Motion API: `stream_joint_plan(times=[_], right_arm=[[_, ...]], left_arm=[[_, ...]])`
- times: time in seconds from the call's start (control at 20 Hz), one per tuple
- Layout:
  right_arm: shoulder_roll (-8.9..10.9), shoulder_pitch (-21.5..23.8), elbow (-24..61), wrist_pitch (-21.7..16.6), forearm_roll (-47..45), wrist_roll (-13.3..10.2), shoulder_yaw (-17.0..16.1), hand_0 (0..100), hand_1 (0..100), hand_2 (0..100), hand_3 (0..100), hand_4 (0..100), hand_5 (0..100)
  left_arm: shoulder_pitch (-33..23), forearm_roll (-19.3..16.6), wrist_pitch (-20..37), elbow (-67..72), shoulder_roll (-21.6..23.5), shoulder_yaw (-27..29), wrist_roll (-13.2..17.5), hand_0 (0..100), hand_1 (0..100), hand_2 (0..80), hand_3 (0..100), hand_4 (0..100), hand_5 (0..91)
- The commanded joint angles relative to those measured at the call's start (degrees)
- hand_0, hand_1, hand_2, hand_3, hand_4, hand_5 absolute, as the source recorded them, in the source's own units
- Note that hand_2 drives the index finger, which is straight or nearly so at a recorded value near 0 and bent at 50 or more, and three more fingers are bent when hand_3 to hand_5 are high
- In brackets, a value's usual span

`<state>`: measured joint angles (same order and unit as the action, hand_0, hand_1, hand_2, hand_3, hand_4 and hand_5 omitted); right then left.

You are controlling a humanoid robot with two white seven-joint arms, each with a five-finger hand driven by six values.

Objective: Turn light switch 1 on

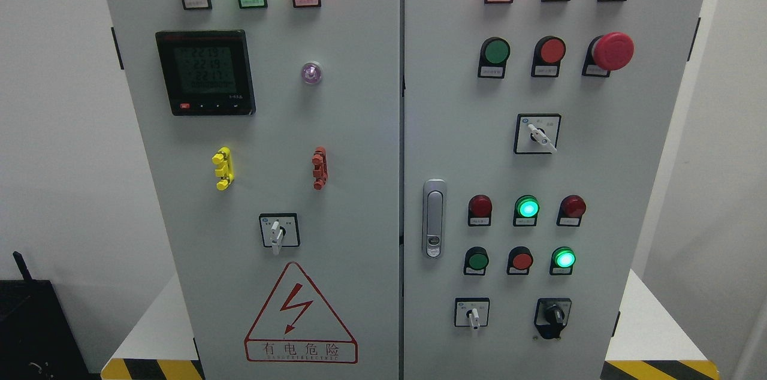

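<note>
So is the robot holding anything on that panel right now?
Nothing that can be seen: neither robot hand is in view, and no switch or button on the grey control cabinet is being touched.

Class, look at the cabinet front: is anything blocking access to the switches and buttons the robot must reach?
Nothing visible does. The cabinet doors are shut, and the rotary switches and push buttons sit uncovered on the front. Neither hand is in view, so the path from a hand cannot be checked. Which control is switch 1 cannot be told.

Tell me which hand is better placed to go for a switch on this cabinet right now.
Neither can be picked: no hand or arm shows in the head view. Selector switches sit on both doors, one on the left door and three on the right door, and the labels are too small to read.
</note>
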<state>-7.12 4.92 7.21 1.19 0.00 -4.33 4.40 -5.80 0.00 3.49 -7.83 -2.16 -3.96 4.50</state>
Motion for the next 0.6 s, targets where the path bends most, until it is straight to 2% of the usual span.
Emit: stream_joint_plan(times=[0.0,0.3,0.4,0.55], right_arm=[[0.0,0.0,0.0,0.04,-1.4,0.03,0.0,0,0,0,0,0,0],[0.0,0.0,0.0,0.04,-1.4,0.03,0.0,0,0,0,0,0,0],[0.0,0.0,0.0,0.04,-1.4,0.03,0.0,0,0,0,0,0,0],[0.0,0.0,0.0,0.04,-1.4,0.03,0.0,0,0,0,0,0,0]], left_arm=[[0.0,-1.14,0.03,0.0,-0.12,0.0,-0.02,27,4,0.0,0,0,0.0],[-0.09,-1.14,0.2,-0.78,-0.12,0.0,-0.02,27,3,0.0,0,0,0.0],[-2.01,-1.32,0.12,-8.99,0.14,0.0,-1.07,27,4,0.0,0,0,0.0],[-8.25,-1.58,-0.32,-22.28,0.41,0.0,-2.13,26,5,0.0,0,0,0.0]])
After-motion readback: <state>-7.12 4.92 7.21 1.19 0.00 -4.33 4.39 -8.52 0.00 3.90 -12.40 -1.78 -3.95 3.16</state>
